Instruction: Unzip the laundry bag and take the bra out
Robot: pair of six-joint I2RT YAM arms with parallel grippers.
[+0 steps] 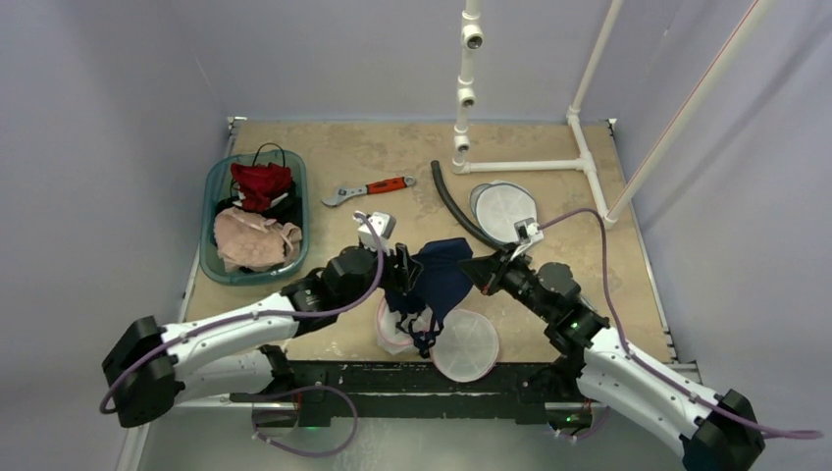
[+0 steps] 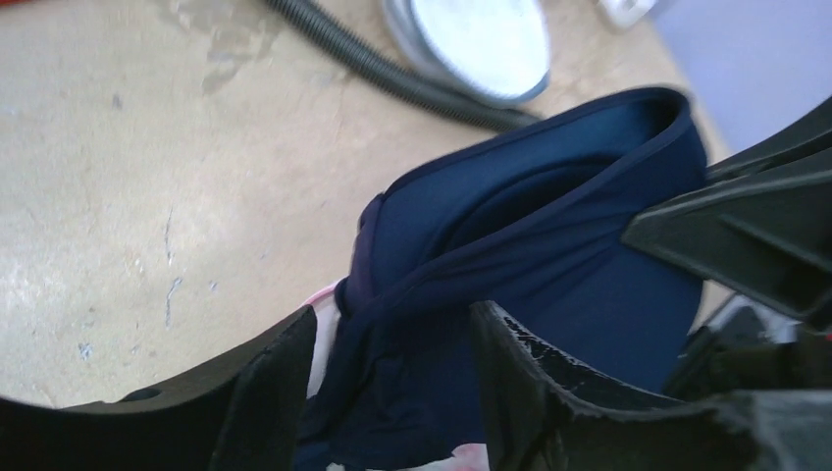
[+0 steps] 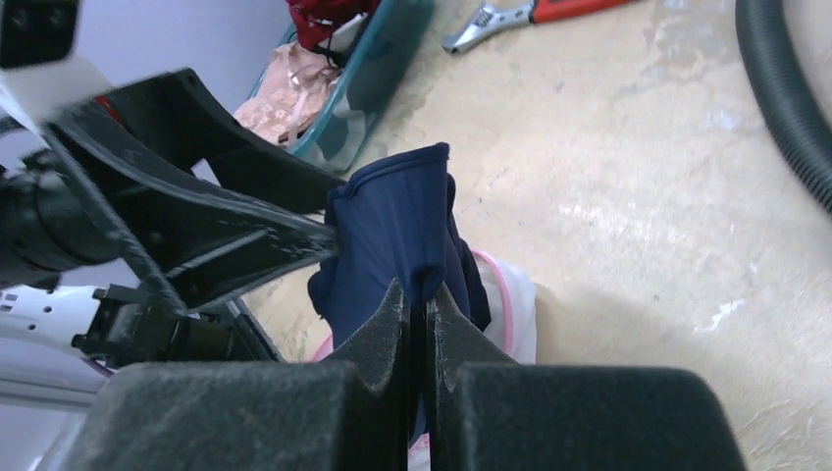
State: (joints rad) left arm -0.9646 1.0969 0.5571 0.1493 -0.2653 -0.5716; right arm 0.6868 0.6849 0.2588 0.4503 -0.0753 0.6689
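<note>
Grip: right claw [image 3: 424, 294] pressed together, clamped on edge of navy bra [image 3: 392, 211]. Bra rises just ahead of it, long axis running across toward left claw [image 2: 392, 339], whose fingers stand apart, bunched fabric between them, apparently ungripped. Beneath bra: laundry bag [image 3: 512, 306] on worktop [image 3: 638, 196], straps hanging toward it.

Bra [image 1: 443, 270] between left gripper [image 1: 403, 273] and right gripper [image 1: 470, 265], above laundry bag [image 1: 390, 334]; basin [image 1: 208, 257] left, wrench [image 1: 368, 188] and hose [image 1: 453, 208] behind.
</note>
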